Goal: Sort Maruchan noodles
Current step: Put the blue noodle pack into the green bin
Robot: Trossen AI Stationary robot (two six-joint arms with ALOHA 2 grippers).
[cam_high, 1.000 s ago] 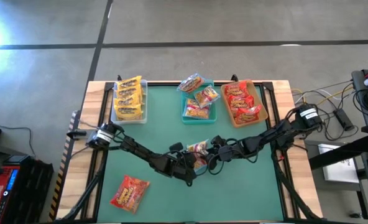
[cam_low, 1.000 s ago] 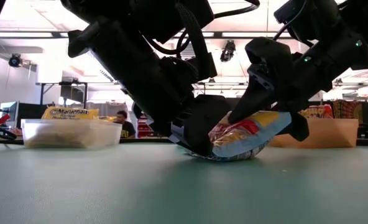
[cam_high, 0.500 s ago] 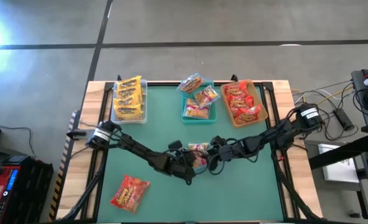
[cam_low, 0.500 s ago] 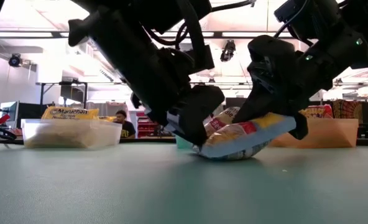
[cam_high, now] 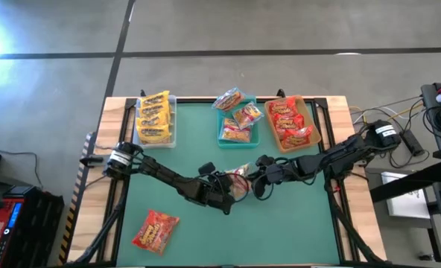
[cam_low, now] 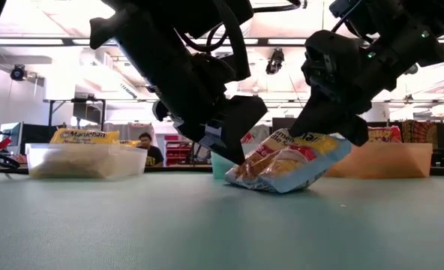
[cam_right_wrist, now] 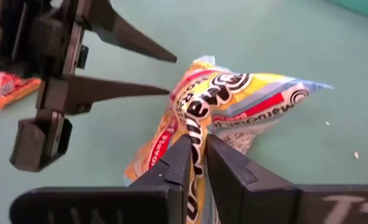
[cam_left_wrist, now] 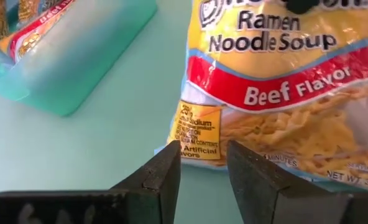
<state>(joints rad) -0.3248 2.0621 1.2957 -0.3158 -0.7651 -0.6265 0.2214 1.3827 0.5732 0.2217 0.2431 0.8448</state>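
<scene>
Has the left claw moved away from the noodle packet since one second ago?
Yes. In the low view the left claw has lifted off the packet and shifted toward the clear bin.

1. The floor [cam_high: 280, 26] around the table is grey and smooth, with dark lines across it.
2. The table [cam_high: 295, 231] has a green top and a wooden edge.
3. Long lights [cam_low: 46, 36] shine on the ceiling.
4. A person [cam_low: 148, 147] sits far back.
</scene>
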